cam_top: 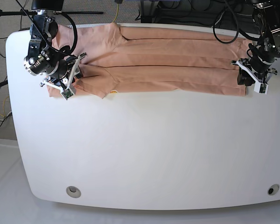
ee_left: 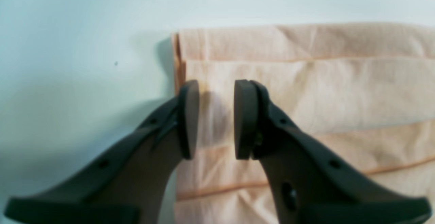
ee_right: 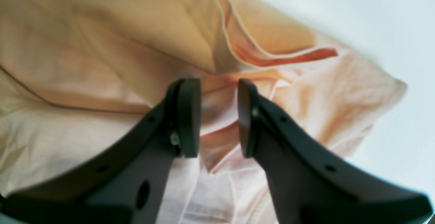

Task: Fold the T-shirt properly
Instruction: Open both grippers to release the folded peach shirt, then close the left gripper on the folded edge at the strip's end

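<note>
The T-shirt lies as a long folded strip along the far edge of the bench. Each end effector waits at 1 end of it, left end effector and right end effector both apart, gripping nothing, probably ready to take the ends for the next fold.

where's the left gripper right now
In the base view the left gripper is at the right side, over the right end of the T-shirt on the white table. Its jaws stand open above the stacked folded edges.
</note>
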Robot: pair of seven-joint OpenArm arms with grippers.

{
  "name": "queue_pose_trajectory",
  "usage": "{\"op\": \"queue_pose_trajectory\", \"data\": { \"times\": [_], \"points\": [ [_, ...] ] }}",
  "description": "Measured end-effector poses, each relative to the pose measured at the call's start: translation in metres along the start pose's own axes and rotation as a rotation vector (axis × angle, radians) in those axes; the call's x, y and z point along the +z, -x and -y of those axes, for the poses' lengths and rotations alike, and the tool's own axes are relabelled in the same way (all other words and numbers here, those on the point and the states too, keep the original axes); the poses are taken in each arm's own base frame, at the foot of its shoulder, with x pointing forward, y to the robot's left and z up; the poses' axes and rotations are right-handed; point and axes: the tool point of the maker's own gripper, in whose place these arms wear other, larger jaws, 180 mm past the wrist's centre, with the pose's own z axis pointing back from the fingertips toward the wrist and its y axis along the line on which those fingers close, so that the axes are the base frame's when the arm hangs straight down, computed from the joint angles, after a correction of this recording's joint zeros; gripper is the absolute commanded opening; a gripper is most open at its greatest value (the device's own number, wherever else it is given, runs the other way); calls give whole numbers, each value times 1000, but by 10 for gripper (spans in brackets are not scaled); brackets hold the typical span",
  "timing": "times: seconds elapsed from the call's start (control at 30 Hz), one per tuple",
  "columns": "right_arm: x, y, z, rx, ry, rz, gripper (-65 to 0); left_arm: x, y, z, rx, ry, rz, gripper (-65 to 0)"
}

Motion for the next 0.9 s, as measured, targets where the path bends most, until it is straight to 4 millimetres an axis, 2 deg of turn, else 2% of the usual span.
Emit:
{"op": "queue_pose_trajectory", "data": {
  "times": [0.27, 0.33, 0.4, 0.53, 0.73, 0.9],
  "points": [
    [0, -2, 0, 0, -3, 6, -467, -2, -14, -1, -13, -2, 29, -467],
    [-1, -2, 1, -2, -3, 4, -468, -2, -15, -1, -13, -3, 28, -441],
    [-2, -1, 1, -3, -5, 1, -469, -2, -12, -2, -12, -5, 6, -330],
    [-4, -1, 1, -7, -7, -1, -469, -3, -1, -2, -14, -4, -51, -241],
    [-4, -2, 0, -8, -8, 1, -469, -3, 0, -2, -13, -5, -68, -169],
    [-3, -1, -2, -7, -10, 3, -471, -4, -8, -3, -8, 2, -48, -159]
  ]
}}
